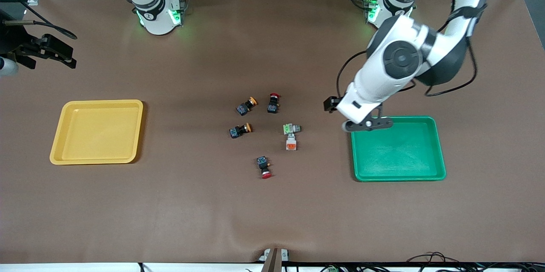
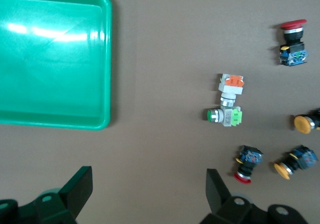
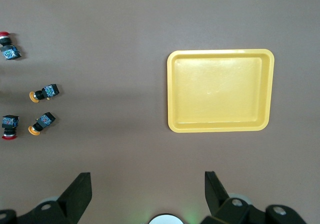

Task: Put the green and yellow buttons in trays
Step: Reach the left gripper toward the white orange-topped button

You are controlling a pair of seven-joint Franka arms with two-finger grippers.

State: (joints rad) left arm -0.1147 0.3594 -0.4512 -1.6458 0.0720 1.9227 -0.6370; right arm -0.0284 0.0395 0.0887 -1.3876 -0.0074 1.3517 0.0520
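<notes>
**A:** Front view first. How far along are you?

**B:** You have not started, I'd judge. The yellow tray (image 1: pixel 97 132) at nine o'clock on the desk (image 1: pixel 272 212) and the green tray (image 1: pixel 398 148) at three are both bare. All four buttons lie mid-desk between them, mixed with two red buttons (image 1: pixel 273 103).

**A:** Which way do they lie?

**B:** All are on their sides. The upper yellow button (image 1: pixel 246 106) and the lower yellow button (image 1: pixel 240 130) run eight to two, caps toward two. The green-faced button (image 1: pixel 291 128) runs nine to three, face toward the green tray. The orange-faced button (image 1: pixel 291 143) touches it in an L, running twelve to six, orange end at six.

**A:** And your pincers?

**B:** Your left pincer (image 2: pixel 150 194) hangs over the green tray's ten o'clock corner, fingers wide apart and holding nothing. Your right pincer (image 3: pixel 148 194) waits high over the desk by its own base, fingers also spread and empty.
</notes>
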